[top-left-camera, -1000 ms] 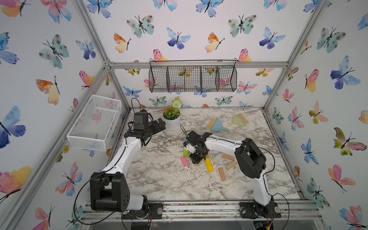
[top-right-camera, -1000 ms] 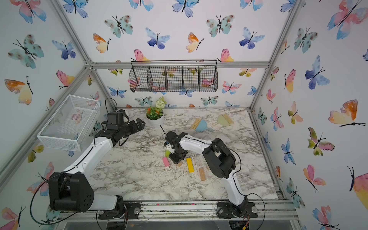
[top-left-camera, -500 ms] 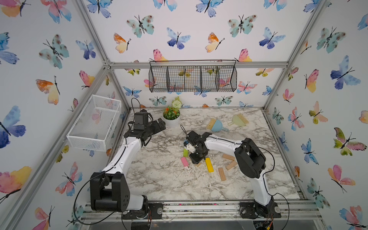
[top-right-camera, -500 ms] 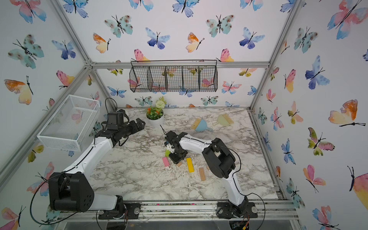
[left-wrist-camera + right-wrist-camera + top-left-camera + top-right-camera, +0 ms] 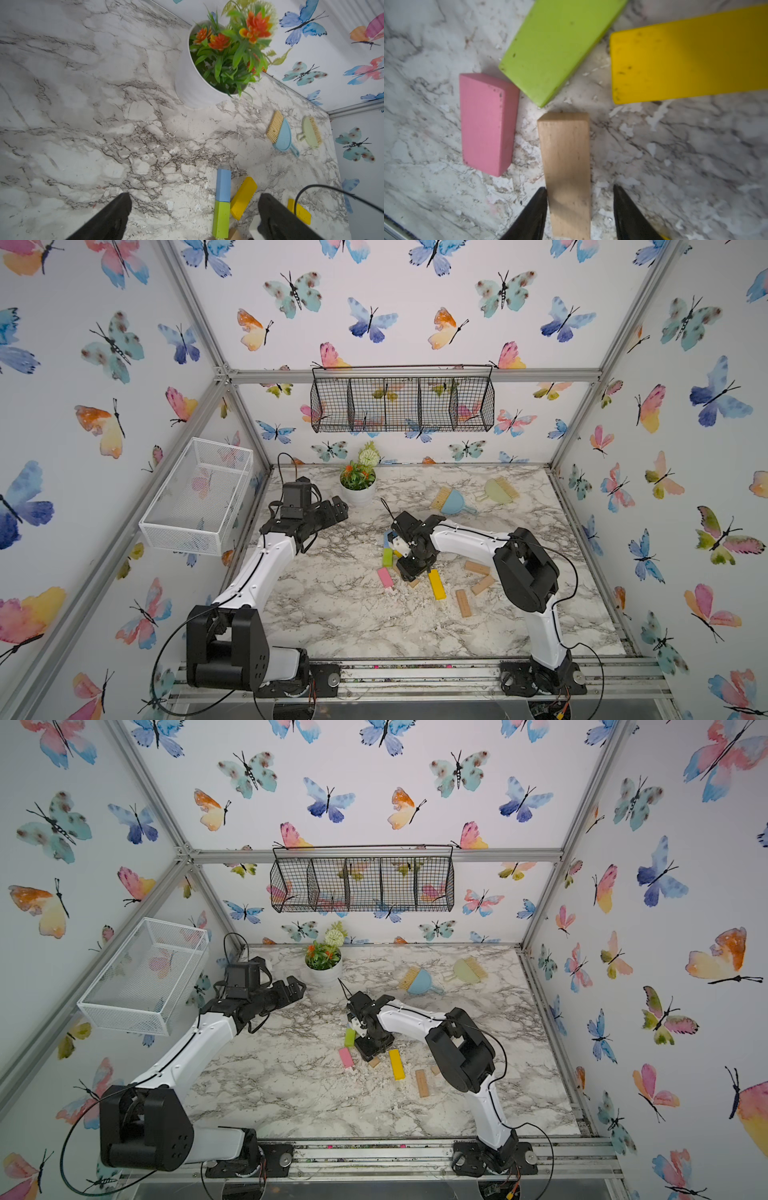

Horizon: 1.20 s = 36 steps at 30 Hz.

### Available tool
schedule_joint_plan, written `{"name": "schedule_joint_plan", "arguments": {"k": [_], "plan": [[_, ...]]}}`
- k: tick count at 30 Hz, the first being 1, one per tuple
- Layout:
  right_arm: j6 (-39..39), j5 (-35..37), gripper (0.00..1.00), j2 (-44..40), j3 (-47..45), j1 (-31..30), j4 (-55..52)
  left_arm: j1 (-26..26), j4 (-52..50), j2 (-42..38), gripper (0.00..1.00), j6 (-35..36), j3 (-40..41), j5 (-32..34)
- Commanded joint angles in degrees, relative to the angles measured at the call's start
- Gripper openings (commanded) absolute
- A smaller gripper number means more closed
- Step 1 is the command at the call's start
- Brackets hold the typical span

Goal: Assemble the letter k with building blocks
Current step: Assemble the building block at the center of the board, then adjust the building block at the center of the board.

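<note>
Two toy dustpans with brushes, a blue dustpan [image 5: 453,502] and a green dustpan [image 5: 498,491], lie near the back of the tabletop [image 5: 332,614], well apart from the blocks, beside a potted plant [image 5: 358,485]. In both top views the right arm's black wrist hangs over the block cluster at mid-table and hides part of it. The right gripper [image 5: 579,187] points down, jaws partly apart astride a tan block [image 5: 564,155] lying flat; one finger [image 5: 537,207] touches its edge, the other stands clear. Just beside it lie a pink block [image 5: 483,124], a green block [image 5: 556,47] and a yellow block [image 5: 685,62], all flat, their paint speckled. A blue block [image 5: 223,185] sits end to end with the green one in a straight bar. A second yellow block [image 5: 437,584] and three further tan blocks [image 5: 477,568] lie scattered near the right arm. The left gripper [image 5: 194,196] hovers near the plant, fingers wide and empty. White flecks dot the marble-patterned surface. Butterfly wallpaper [image 5: 374,302] covers the walls, with a black wire basket [image 5: 401,404] on the back wall and a white wire basket [image 5: 183,531] at the left.
</note>
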<state>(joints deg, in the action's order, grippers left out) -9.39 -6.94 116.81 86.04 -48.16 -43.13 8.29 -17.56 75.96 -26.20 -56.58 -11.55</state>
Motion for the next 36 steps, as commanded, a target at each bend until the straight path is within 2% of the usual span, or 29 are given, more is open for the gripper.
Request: {"name": "schedule_joint_plan", "arguments": {"k": [1,4,7,9,14,17,23,29,36], "plan": [[-4.87,2.92,0.57,-10.52,-2.97,2.54,6.84,4.34,-0.72,-4.88,0.99,-1.01,3.87,1.53],[-6.92,6.45,0.58,-16.28,-6.96,4.35,11.42,8.62,-0.6,-6.65,0.96,-3.33,7.99,3.72],[-7.31,7.95,0.59,-18.19,-8.64,5.61,10.84,12.73,-3.89,-5.93,0.95,-4.45,9.27,10.39],[-7.31,7.68,0.59,-18.47,-9.44,5.8,10.1,13.5,-4.93,-5.5,0.95,-5.37,10.2,12.88],[-7.33,3.36,0.59,-18.63,-12.74,5.8,12.32,14.02,-6.63,-2.93,0.94,-6.48,11.68,14.27],[-7.31,3.67,0.59,-17.5,-12.16,5.8,10.4,14.43,-8.33,-0.88,0.93,-6.94,12.28,16.61],[-7.49,4.56,0.59,-18.86,-13.27,5.8,12.28,19.96,-11.81,5.72,0.91,-7.46,10.26,24.78],[-7.65,4.08,0.59,-18.4,-13.14,5.8,11.78,24.33,-12.59,13.01,0.91,-7.94,7.45,26.4],[-7.84,4.29,0.59,-19.39,-14.14,5.8,11.94,24.5,-11.94,15.94,0.91,-8.18,5.89,25.66]]}}
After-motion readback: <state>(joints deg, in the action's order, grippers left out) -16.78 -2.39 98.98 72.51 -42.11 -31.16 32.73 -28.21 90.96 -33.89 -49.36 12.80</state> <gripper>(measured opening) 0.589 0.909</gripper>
